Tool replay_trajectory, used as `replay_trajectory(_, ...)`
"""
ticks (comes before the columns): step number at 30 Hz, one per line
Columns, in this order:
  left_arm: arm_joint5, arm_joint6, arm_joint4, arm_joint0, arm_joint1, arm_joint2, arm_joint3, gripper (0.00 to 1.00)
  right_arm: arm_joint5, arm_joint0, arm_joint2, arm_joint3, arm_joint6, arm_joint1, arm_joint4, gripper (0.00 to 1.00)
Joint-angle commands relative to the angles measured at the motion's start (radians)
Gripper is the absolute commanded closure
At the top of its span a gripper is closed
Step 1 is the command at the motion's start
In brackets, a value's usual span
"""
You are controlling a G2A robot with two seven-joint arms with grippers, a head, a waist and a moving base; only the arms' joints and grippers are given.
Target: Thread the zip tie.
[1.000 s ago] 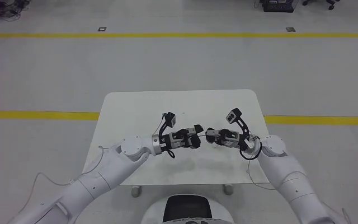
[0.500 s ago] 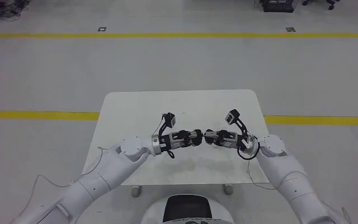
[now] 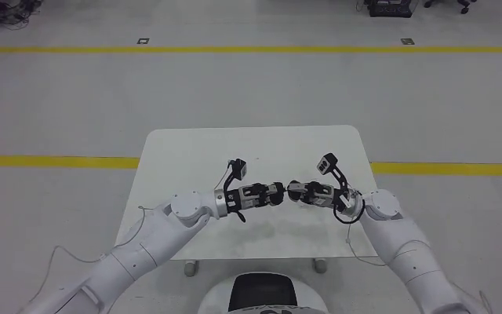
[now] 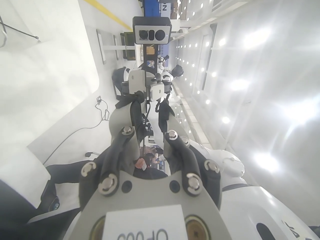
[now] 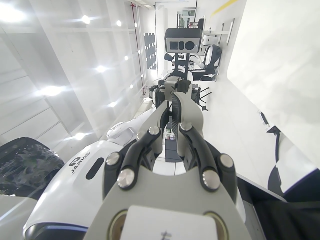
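The two white arms meet tip to tip just right of the frame's centre in the top view, over the lower middle of the white rounded-corner surface [image 3: 180, 153].

The right claw [image 3: 292, 189] comes in from the right side of the frame. Its fingers [image 5: 192, 111] are pressed together at the tips, pinching the black ribbed plastic zip tie [image 5: 175, 111]. The strap runs back from the tips between the two fingers toward the wrist.

The left claw [image 3: 278, 193] faces it from the left side of the frame. Its fingers [image 4: 118, 126] are nearly closed, and the room behind shows through the gap between them. In the right wrist view, the left claw's dark fingertips stand on either side of the right claw's tip, just beside it. Whether they touch the tip or the zip tie cannot be told.

In the top view the zip tie sits at the point where the claws meet and is too small to make out there.

Two yellow floor lines [image 3: 78, 49] cross the frame, one near the top and one level with the surface's far half.
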Motion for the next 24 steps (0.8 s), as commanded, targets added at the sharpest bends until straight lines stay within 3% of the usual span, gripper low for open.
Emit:
replay_trajectory(1,0.004,0.004,0.005,0.002,-0.001,-0.003,0.000,0.83,0.000,-0.001,0.002,0.001,-0.002,0.000,0.002,1.00)
replay_trajectory(24,0.029,-0.004,0.040,0.016,-0.016,-0.025,-0.002,0.85,0.021,0.011,-0.020,0.011,-0.022,-0.002,-0.031,1.00)
